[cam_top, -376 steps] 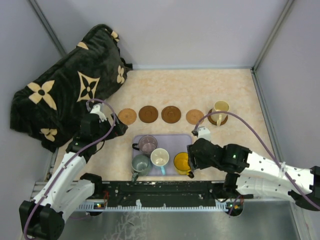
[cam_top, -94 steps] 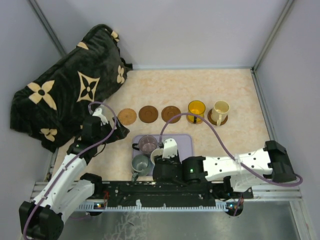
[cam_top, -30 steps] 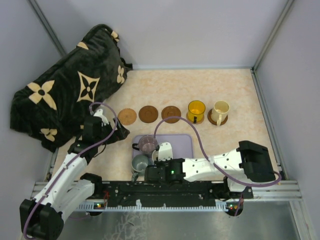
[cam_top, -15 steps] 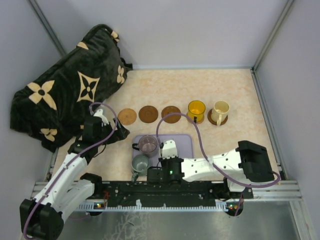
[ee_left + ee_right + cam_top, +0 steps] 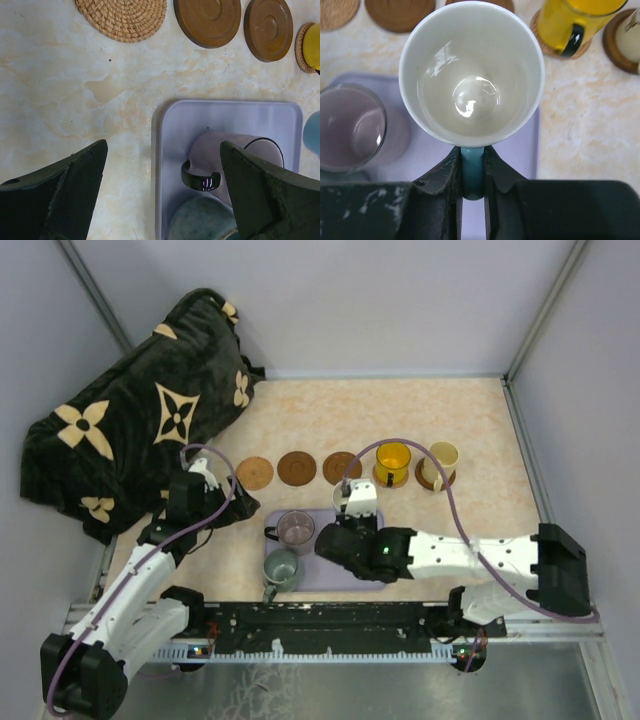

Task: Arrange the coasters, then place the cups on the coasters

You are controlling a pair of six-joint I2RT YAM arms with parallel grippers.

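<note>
My right gripper [image 5: 472, 156] is shut on the blue handle of the white cup [image 5: 471, 75], which hangs upright over the far part of the lavender tray [image 5: 522, 150]; in the top view the right arm [image 5: 365, 545] hides part of this cup. The purple-grey cup [image 5: 296, 528] and grey-green cup [image 5: 281, 567] stand on the tray. The yellow cup [image 5: 392, 462] and cream cup [image 5: 440, 462] each sit on a coaster. Three coasters [image 5: 255, 473] [image 5: 297, 468] [image 5: 338, 466] are bare. My left gripper [image 5: 162, 192] is open, straddling the tray's left edge, near the purple cup's handle [image 5: 200, 181].
A dark blanket with tan flowers [image 5: 140, 410] fills the back left corner. Grey walls close the table on three sides. The black rail [image 5: 330, 625] with both arm bases runs along the near edge.
My right gripper has carried the white cup away from the tray's near edge toward the coaster row. The left arm has stayed put.
</note>
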